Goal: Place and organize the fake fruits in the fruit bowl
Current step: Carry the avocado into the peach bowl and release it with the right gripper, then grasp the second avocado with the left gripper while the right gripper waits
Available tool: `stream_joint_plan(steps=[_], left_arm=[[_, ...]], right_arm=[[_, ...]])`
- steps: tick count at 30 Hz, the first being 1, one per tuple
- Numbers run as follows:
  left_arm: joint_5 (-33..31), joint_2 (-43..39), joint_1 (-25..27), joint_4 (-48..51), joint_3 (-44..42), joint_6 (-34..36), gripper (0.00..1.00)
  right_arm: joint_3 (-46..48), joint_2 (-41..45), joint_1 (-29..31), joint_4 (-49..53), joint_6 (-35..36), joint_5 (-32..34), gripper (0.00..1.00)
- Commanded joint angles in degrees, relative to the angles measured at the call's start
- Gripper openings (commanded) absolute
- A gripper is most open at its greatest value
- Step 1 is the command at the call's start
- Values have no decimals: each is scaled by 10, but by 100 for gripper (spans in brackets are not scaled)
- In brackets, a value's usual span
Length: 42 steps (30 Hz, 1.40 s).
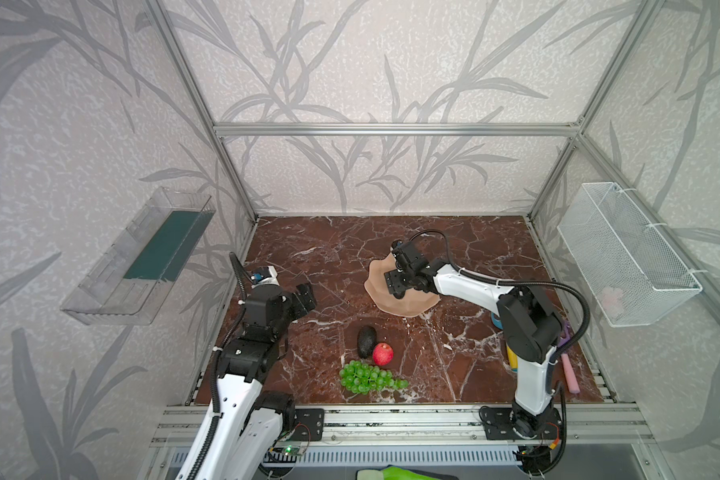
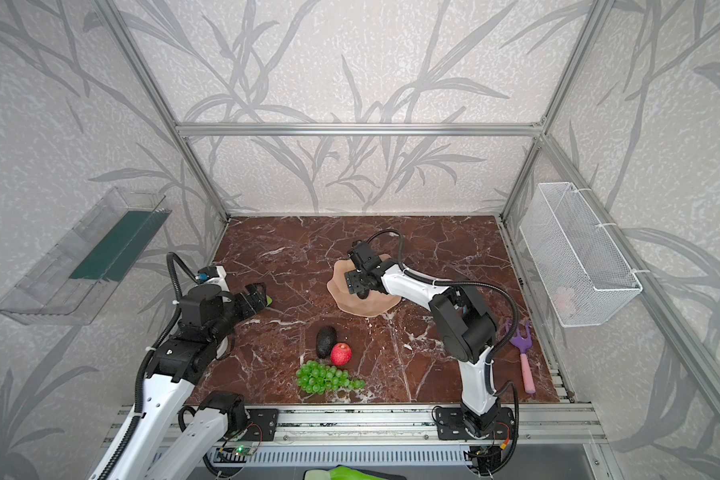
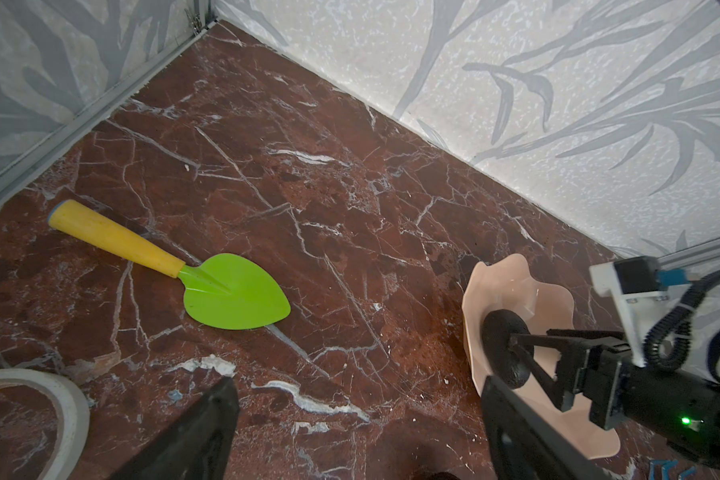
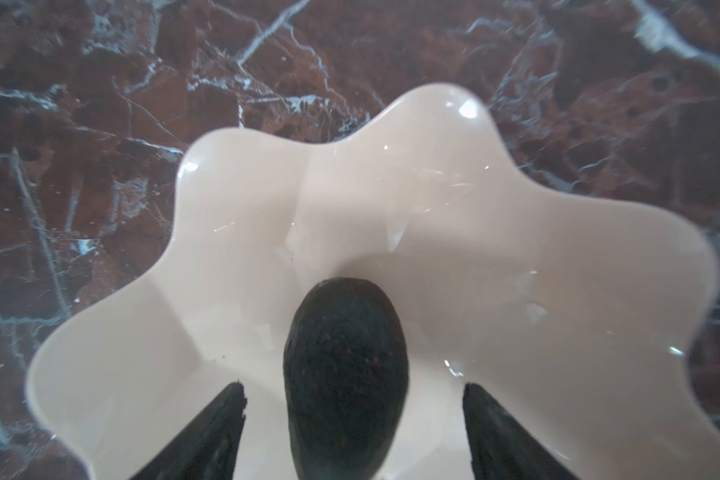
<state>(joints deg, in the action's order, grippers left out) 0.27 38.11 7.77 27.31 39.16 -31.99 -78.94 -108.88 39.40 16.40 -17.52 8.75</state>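
- Where the table (image 1: 454, 249) is nearest, knobbly grapes (image 1: 368, 377), a glossy apple (image 1: 383, 354) and a matte dark avocado (image 1: 366, 341) lie clustered, outside the bowl (image 1: 408, 309).
- Left gripper (image 3: 358, 384): fingers apart, empty; only its wrist view shows the flat green shovel (image 3: 233, 293) whole.
- Farther, right gripper (image 4: 354, 386): fingers apart, flanking a second avocado (image 4: 346, 365) in the wavy-rimmed bowl; wrist views show it, top views barely.

Bright even light, rt-wrist view blurry
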Motion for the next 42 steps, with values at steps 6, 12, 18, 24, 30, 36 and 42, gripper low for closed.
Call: stream_joint_plan(steps=[6, 12, 18, 24, 30, 36, 42], left_arm=[[95, 58, 33, 40, 18, -11, 85], [67, 91, 147, 27, 3, -27, 84], [43, 105, 238, 35, -31, -45, 84], [23, 128, 294, 42, -44, -57, 84], [17, 169, 326, 19, -43, -46, 84], [23, 219, 350, -7, -42, -42, 84], [22, 261, 356, -37, -46, -44, 84]], right_arm=[[138, 223, -3, -95, -6, 43, 98], [253, 317, -3, -122, -38, 54, 100], [310, 354, -4, -142, -38, 58, 99], [323, 363, -4, -181, -30, 31, 99], [324, 361, -4, -201, -34, 22, 99], [338, 382, -4, -196, -40, 33, 99], [348, 395, -4, -189, -37, 42, 99]])
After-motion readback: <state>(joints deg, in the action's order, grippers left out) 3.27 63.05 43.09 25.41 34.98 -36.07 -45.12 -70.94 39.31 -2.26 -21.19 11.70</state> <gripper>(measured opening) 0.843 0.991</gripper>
